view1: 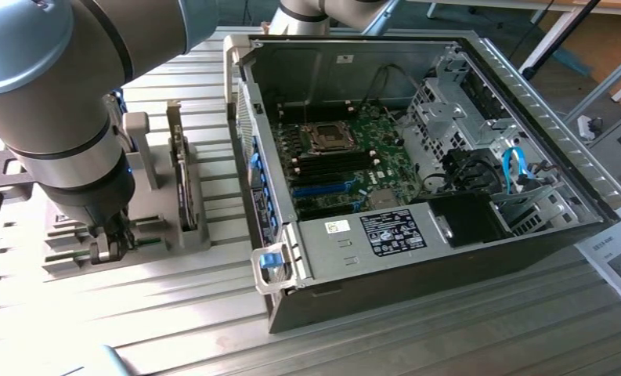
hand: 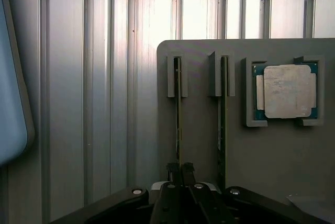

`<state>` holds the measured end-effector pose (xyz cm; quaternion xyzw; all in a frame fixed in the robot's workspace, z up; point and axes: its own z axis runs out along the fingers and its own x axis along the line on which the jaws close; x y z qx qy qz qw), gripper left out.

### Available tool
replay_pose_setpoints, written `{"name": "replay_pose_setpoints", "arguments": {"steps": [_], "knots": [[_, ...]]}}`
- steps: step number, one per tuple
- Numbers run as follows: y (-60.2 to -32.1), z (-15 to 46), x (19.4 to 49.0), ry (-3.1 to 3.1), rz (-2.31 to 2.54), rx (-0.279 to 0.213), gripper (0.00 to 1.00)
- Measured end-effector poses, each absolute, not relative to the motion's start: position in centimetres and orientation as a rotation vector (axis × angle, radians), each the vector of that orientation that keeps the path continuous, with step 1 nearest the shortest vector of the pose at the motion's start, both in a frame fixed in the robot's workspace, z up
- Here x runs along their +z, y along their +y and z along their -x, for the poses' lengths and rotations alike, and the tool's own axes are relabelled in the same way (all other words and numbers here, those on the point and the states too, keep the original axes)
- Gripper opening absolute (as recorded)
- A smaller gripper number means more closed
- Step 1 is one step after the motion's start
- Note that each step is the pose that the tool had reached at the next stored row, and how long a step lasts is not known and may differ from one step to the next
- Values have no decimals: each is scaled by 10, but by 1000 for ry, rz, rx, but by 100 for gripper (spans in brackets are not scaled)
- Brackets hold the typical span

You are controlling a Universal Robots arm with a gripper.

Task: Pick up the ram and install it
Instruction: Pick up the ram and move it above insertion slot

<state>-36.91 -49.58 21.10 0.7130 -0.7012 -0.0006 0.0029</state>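
Note:
A ram stick [hand: 178, 124] stands on edge in a slot of the grey holder [hand: 272, 156]. A second thin stick [hand: 222, 124] stands in the slot beside it. My gripper [hand: 178, 169] has come down over the middle of the first stick, and its fingers are pressed together on the thin edge. In the exterior view the gripper [view1: 110, 249] is low at the holder [view1: 70, 251], at the exterior view's left of the open computer case [view1: 289, 274]. The motherboard [view1: 341, 157] lies inside the case with its dark memory slots exposed.
A square silver processor chip [hand: 285, 90] sits in its own recess on the holder. A flat drive [view1: 188, 180] stands upright in the holder behind the gripper. The ribbed aluminium table [view1: 185, 313] runs around the holder and the case. Blue cables [view1: 514, 168] hang inside the case.

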Motion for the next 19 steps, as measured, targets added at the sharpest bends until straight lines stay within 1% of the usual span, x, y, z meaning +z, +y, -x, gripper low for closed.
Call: {"name": "replay_pose_setpoints", "arguments": {"steps": [7, 19], "knots": [[-496, 369, 212, -2199, -2236, -2, 12], [-496, 369, 231, -2199, -2236, -2, 12]]}}
